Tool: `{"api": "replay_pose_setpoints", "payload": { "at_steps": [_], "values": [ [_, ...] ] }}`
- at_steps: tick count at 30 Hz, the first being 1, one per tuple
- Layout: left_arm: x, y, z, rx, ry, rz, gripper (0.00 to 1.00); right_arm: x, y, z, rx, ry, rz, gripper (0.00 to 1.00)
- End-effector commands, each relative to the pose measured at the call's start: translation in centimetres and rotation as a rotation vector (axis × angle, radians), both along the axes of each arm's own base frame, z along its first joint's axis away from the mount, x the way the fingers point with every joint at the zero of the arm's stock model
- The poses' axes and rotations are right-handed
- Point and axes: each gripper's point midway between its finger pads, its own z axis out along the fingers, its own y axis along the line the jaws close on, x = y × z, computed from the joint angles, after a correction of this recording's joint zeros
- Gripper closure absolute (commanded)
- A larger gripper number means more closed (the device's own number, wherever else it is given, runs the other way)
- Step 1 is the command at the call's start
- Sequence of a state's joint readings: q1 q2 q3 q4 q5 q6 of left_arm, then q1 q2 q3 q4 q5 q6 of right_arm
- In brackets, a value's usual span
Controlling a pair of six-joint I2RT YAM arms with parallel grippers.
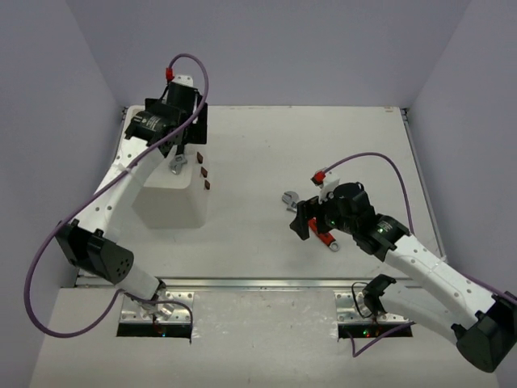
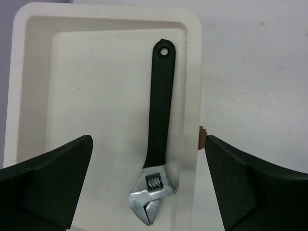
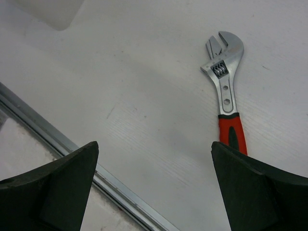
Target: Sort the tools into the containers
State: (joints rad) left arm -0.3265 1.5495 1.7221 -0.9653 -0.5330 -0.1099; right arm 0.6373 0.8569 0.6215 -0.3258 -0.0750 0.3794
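Note:
A black-handled adjustable wrench (image 2: 161, 96) lies in the shallow tray top (image 2: 29, 96) of the white box (image 1: 170, 202); its silver head shows in the top view (image 1: 178, 164). My left gripper (image 2: 148, 144) hangs above the tray, open and empty, its jaws wide on either side of the wrench; it also shows in the top view (image 1: 184, 137). A red-handled adjustable wrench (image 3: 225, 86) lies on the table, its head pointing away. My right gripper (image 3: 155, 147) is open and empty just above it, with the handle beside the right finger. In the top view the right gripper (image 1: 304, 217) covers only the middle of that wrench (image 1: 289, 197).
Dark-red drawer knobs (image 1: 204, 171) line the box's right face; one shows in the left wrist view (image 2: 202, 137). A metal rail (image 3: 72, 149) runs along the table's near edge. Purple-grey walls close in the table on three sides. No other tools show.

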Motion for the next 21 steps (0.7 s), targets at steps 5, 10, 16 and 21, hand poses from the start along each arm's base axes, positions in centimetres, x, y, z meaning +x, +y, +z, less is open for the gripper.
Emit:
{"api": "replay_pose_setpoints", "payload": {
  "at_steps": [5, 10, 16, 21],
  "values": [
    [-3.4, -1.2, 6.0, -0.232, -0.287, -0.027, 0.0, 3.4, -3.5, -4.4, -0.334, 0.044, -0.117, 0.01],
    [-6.8, -1.2, 7.3, -0.392, -0.436, -0.032, 0.0, 3.5, -4.6, -8.5, -0.492, 0.197, -0.041, 0.01],
    [-11.9, -3.2, 6.5, -0.551, -0.541, -0.22, 0.0, 6.0, -4.1, -10.0, -0.501, 0.251, 0.031, 0.12],
    [-14.5, -3.9, 3.7, -0.588, -0.53, -0.304, 0.0, 8.9, -3.7, -11.7, -0.579, 0.287, 0.077, 0.25]
  ]
}}
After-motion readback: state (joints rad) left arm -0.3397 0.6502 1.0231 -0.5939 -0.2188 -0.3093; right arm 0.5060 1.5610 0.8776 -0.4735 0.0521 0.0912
